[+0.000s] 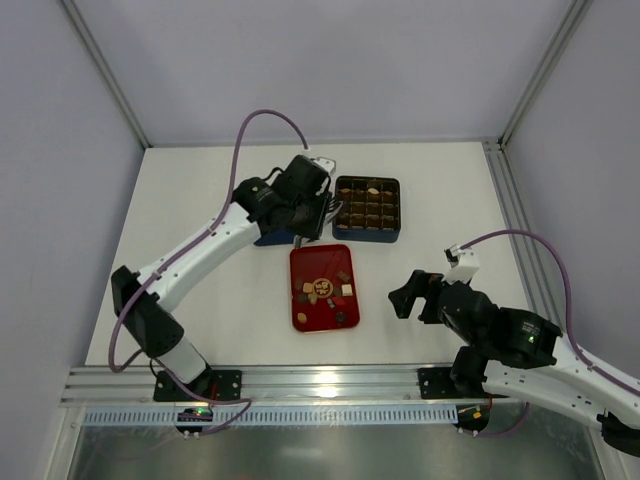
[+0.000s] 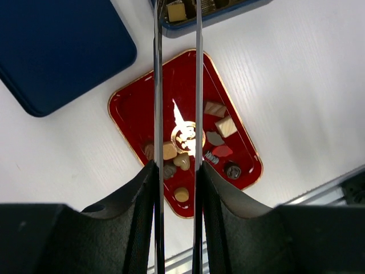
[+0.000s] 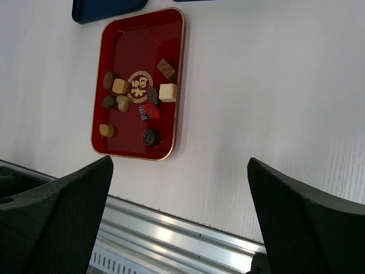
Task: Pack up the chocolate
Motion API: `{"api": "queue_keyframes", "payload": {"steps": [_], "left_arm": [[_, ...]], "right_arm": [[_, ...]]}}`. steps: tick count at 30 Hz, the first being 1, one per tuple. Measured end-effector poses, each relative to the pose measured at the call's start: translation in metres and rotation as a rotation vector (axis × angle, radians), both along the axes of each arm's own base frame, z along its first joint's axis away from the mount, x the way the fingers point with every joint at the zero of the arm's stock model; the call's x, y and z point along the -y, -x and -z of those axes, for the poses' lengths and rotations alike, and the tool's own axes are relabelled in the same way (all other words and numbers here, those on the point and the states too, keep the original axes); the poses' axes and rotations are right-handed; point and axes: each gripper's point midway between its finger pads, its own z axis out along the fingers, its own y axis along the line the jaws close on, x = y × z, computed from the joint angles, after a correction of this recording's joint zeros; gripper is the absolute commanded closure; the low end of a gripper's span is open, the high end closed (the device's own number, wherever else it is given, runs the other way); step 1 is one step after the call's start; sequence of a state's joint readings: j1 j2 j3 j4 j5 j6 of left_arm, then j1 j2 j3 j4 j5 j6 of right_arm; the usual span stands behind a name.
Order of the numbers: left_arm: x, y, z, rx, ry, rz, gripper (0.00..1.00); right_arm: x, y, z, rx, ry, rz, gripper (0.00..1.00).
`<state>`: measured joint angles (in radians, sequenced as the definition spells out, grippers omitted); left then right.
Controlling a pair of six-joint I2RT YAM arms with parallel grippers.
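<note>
White tabletop [image 1: 200, 200] bears a red rectangular tray [image 1: 322, 262] of small chocolate pieces [image 3: 120, 86], likely light and fragile, best pinched across flat sides; left gripper [image 2: 177, 7] barely parted, right gripper [image 1: 405, 292] agape.

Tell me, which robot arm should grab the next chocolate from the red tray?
Left. The left claw hangs right beside both the red rectangular tray of small chocolate pieces and the dark blue square box. The right claw, wide open, sits off to the tray's side, farther from the box.
</note>
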<state>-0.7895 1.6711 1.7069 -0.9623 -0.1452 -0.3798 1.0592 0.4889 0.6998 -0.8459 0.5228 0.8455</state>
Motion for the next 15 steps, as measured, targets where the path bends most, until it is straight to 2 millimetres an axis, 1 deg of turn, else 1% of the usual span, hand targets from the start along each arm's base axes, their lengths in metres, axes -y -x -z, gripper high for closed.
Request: {"api": "queue_keyframes", "payload": {"steps": [3,6,15], "left_arm": [[-0.011,0.019,-0.012,0.0,0.044,0.012,0.65],[-0.022,0.04,-0.012,-0.021,0.056,0.028,0.65],[-0.044,0.096,0.02,-0.124,-0.01,0.071,0.63]], "right_arm": [[0.0,0.0,0.0,0.0,0.0,0.0,0.0],[0.0,0.0,0.0,0.001,0.0,0.0,0.0],[-0.003,-0.001,0.0,-0.002,0.002,-0.001,0.0]]}}
